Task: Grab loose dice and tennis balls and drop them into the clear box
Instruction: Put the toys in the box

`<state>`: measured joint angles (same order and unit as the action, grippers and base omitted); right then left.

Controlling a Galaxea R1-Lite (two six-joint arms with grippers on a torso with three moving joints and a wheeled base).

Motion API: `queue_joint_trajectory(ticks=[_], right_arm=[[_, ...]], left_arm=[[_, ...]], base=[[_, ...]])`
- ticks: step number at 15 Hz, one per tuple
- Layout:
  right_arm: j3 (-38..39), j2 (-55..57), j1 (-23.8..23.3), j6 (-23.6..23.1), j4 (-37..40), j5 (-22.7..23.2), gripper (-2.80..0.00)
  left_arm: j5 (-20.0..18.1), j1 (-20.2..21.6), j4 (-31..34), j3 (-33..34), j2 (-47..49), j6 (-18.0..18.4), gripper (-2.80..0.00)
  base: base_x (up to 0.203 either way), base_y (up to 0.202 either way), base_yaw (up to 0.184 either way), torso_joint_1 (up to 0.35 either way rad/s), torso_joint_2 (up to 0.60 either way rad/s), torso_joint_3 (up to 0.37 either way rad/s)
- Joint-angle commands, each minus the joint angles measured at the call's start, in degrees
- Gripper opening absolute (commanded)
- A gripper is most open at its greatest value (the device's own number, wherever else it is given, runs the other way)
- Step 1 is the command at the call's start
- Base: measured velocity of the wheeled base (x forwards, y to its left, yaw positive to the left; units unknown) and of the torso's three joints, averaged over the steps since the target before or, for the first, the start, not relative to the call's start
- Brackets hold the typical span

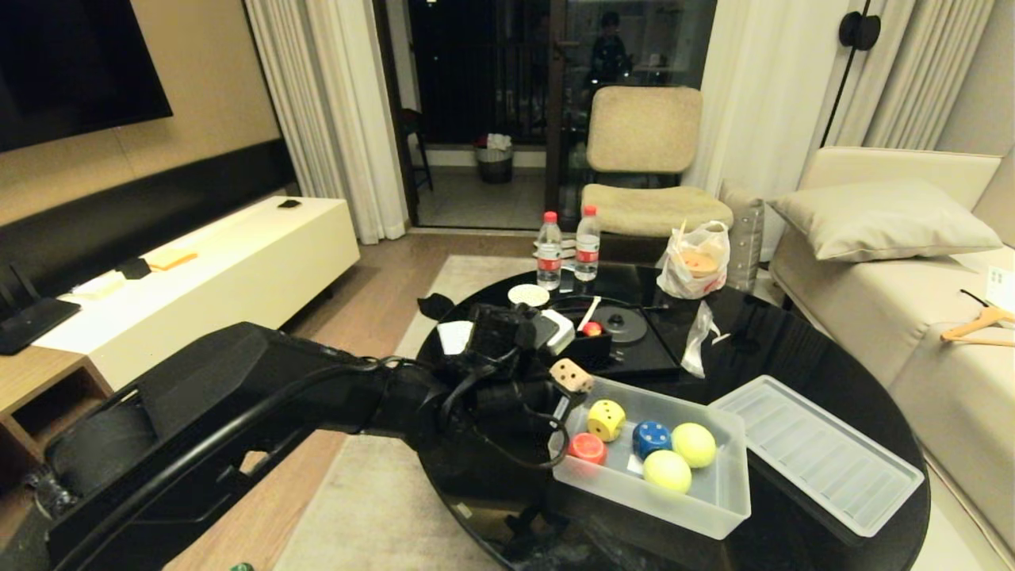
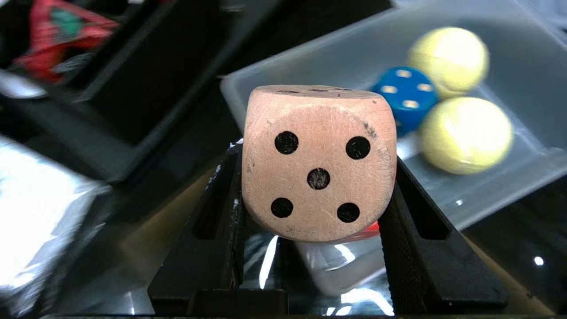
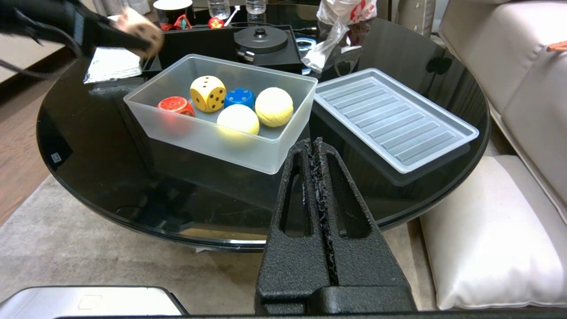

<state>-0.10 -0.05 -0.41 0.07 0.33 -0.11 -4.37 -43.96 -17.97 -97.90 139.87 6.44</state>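
Clear box (image 1: 718, 507) on round black table (image 1: 833, 373) – holds yellow die (image 1: 606, 419), red die (image 1: 587, 448), blue die (image 1: 652, 438), 2 tennis balls (image 1: 693, 444). Left gripper (image 1: 572, 384) clamps tan die (image 1: 572, 375) over box's 10 o'clock corner; lid (image 1: 817, 454) lies at 3 o'clock. Right gripper (image 3: 318, 153) – closed, empty.

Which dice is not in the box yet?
The tan die, pinched in the left gripper at the clear box corner. The yellow, red and blue dice lie inside.

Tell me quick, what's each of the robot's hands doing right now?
Left gripper: fingers closed on the tan die, at the clear box's corner.
Right gripper: fingers shut, holding nothing, parked off the table's near edge.
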Motion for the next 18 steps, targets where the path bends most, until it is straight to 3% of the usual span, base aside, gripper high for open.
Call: queue_joint_trajectory(ticks=[1,5,12,18], right_arm=[[0.0,0.0,0.0,0.0,0.0,0.0,-2.80],[0.0,0.0,0.0,0.0,0.0,0.0,-2.80],[0.0,0.0,0.0,0.0,0.0,0.0,-2.80],[0.0,0.0,0.0,0.0,0.0,0.0,-2.80]], left_arm=[[0.1,-1.7,-0.1,-2.7,2.9,0.0,-2.80],[1.3,-4.7,0.1,-7.3,7.0,-0.1,-2.80],[1.6,-6.0,4.3,-12.8,10.3,-0.1,-2.80],[2.4,-7.4,5.5,-14.1,13.4,-0.1,-2.80]], base=[[0.000,0.000,0.000,0.000,0.00,0.000],[0.000,0.000,0.000,0.000,0.00,0.000],[0.000,0.000,0.000,0.000,0.00,0.000],[0.000,0.000,0.000,0.000,0.00,0.000]])
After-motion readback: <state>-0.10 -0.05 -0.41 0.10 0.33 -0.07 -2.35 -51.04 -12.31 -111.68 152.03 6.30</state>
